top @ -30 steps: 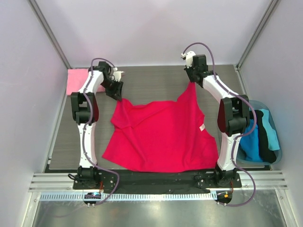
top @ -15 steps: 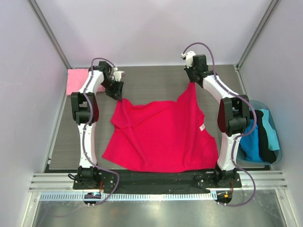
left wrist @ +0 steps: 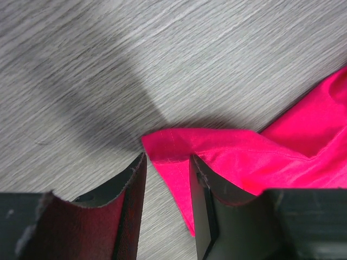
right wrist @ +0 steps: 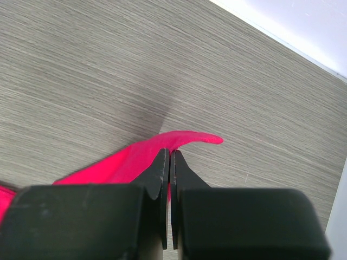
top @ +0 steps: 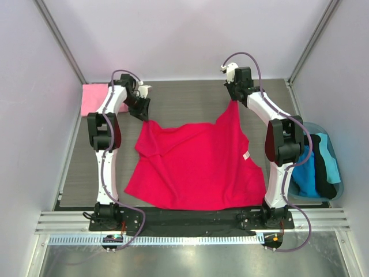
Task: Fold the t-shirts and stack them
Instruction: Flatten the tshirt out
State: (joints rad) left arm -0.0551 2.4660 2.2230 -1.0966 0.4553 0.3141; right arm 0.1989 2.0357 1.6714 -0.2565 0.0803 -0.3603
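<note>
The crimson-red t-shirt [top: 196,167] lies spread over the middle of the table, its white neck label [top: 246,155] near the right edge. My right gripper [top: 233,99] is shut on its far right corner, and the red cloth [right wrist: 135,160] is pinched between the closed fingers [right wrist: 170,154]. My left gripper [top: 144,115] hangs over the far left corner. In the left wrist view its jaws [left wrist: 167,162] stand apart, with the red corner [left wrist: 168,146] lying on the table between them. The light pink t-shirt [top: 92,99] lies folded at the far left.
A blue bin [top: 339,186] holding blue and black clothes stands off the table's right side. Grey wood-grain tabletop [top: 184,98] shows beyond the shirt. Walls with metal posts close in the back and both sides.
</note>
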